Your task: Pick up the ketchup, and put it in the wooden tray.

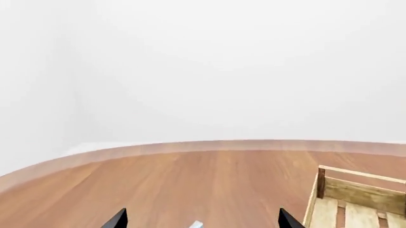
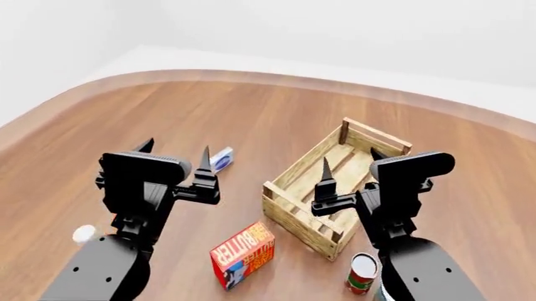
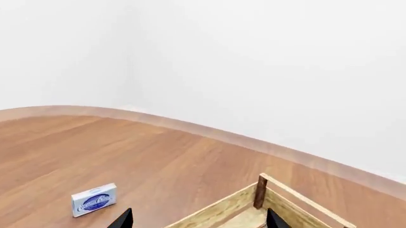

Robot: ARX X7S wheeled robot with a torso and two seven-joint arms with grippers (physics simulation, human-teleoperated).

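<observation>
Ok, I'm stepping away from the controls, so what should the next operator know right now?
Left claw: open, empty, above the bare table.
Right claw: open, empty, over the wooden tray.
Ketchup: only a white cap shows, beside the left arm; probably it, with the body hidden.
Done: nothing yet; the tray holds nothing in what shows.
Left: grasp the ketchup, set it in the tray.

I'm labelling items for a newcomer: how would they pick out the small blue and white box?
Start at the wooden tray in the middle of the table. The small blue and white box lies flat on the bare wood beside it, towards the left hand. Unlike the larger red butter box, it is pale and flat.
</observation>
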